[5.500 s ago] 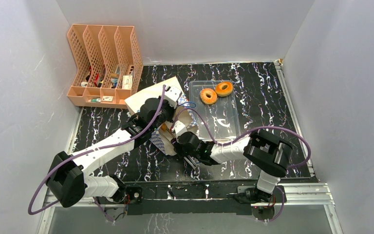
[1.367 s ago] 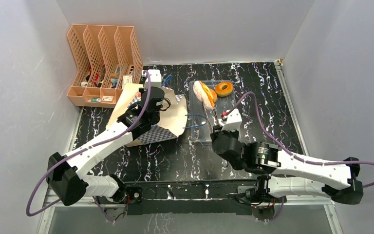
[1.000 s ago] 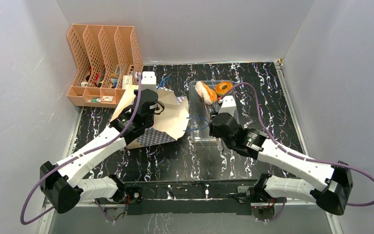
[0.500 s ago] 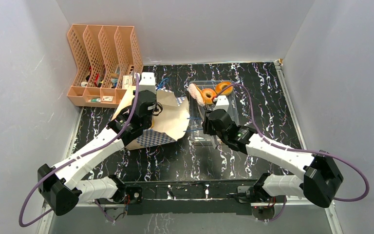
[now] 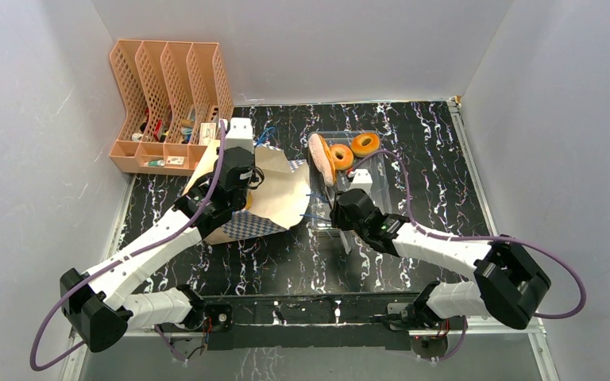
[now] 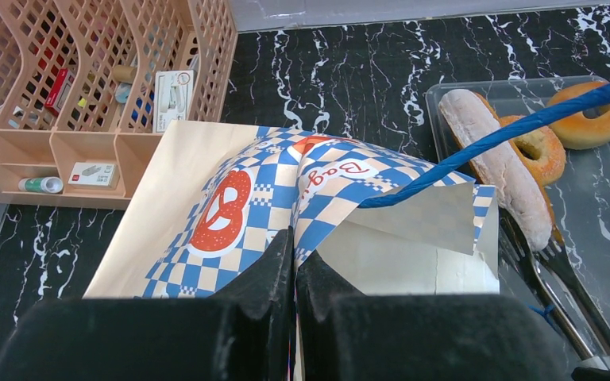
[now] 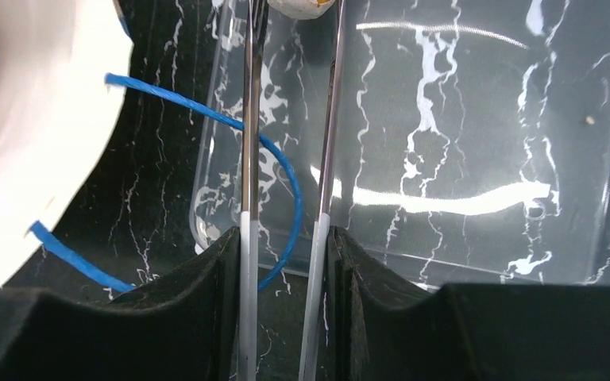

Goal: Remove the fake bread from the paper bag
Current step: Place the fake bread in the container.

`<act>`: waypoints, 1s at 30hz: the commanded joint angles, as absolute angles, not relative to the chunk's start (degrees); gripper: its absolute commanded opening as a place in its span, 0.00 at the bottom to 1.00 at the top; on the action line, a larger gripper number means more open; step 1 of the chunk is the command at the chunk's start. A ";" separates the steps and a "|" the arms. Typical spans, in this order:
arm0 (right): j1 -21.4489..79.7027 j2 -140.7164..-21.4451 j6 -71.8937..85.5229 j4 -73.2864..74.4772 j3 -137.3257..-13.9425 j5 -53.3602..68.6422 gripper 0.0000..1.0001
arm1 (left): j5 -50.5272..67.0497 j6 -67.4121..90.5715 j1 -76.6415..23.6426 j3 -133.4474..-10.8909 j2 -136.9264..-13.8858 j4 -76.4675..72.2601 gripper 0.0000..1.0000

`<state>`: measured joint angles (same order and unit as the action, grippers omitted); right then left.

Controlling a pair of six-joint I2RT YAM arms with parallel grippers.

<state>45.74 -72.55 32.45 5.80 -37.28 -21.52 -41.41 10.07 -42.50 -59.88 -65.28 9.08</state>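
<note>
My left gripper [image 5: 244,189] is shut on a fold of the tan paper bag [image 5: 282,194], pinching its blue-checkered band [image 6: 294,238] and holding it up left of the tray. My right gripper [image 5: 344,203] is shut on thin metal tongs [image 5: 336,189], both arms between its fingers [image 7: 283,266]. The tong tips flank the near end of the long golden loaf [image 5: 321,158], which lies along the left side of the clear tray [image 5: 369,194] against one glazed ring [image 5: 341,155]. The second ring [image 5: 364,144] sits behind. Loaf [image 6: 496,163] and rings [image 6: 592,123] show in the left wrist view. The toast slice is hidden.
A peach mesh file organizer [image 5: 167,103] stands at the back left, close behind the bag. A blue cord handle [image 7: 282,167] loops from the bag over the tray's near left corner [image 7: 206,222]. Grey walls enclose left, back and right.
The left gripper lifted the bag back and left. The right arm carried the loaf in the tongs from the bag to the tray.
</note>
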 commanded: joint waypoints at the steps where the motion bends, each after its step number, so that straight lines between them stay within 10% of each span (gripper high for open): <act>1: 45.03 -74.35 35.07 -0.70 -35.85 -21.05 0.00 | -40.79 10.05 -42.45 -60.18 -63.60 9.41 0.00; 30: 44.17 -74.56 35.98 -2.31 -29.50 -16.56 0.50 | -38.50 4.91 -42.45 -58.82 -64.83 8.31 0.00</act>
